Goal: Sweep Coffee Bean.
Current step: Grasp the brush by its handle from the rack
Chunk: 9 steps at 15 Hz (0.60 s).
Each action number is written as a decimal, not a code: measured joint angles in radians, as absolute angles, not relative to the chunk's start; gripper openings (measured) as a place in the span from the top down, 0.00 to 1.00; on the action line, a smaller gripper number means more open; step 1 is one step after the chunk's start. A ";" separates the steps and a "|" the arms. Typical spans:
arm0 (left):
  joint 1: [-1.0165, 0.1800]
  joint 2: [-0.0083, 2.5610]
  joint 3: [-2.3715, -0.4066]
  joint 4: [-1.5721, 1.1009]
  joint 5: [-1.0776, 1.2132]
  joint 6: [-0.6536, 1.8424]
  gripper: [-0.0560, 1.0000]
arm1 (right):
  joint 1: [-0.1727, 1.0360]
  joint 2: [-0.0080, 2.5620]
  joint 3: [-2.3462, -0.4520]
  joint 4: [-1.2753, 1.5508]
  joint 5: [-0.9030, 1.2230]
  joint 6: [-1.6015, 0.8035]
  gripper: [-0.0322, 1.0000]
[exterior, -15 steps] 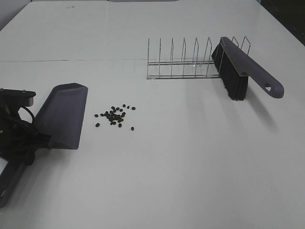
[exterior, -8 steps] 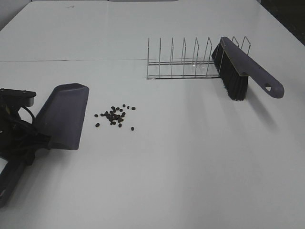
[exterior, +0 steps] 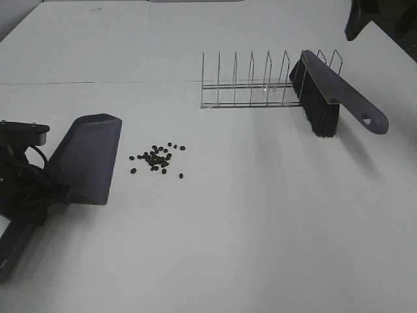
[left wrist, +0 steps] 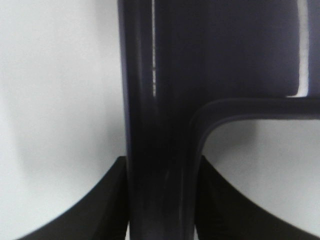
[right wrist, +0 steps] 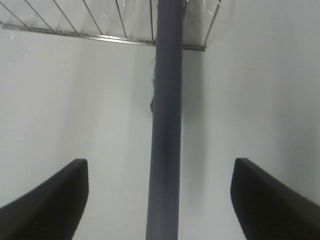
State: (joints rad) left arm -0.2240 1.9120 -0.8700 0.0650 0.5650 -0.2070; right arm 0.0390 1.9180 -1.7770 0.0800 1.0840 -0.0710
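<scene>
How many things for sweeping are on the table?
2. The dustpan is left of the beans; the brush leans on the wire rack at the far right. None seems hidden.

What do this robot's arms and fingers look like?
The left arm is matte black and blocky, with loose black cables looped along it and one small pale grey piece. The left fingers and right fingers are plain black curved wedges that taper toward the tips. No markings show. Only a dark corner of the right arm is visible.
</scene>
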 joint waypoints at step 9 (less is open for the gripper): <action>-0.224 1.912 -0.870 0.065 0.567 -0.207 0.64 | 0.039 2.221 -1.856 0.092 0.799 -0.092 0.25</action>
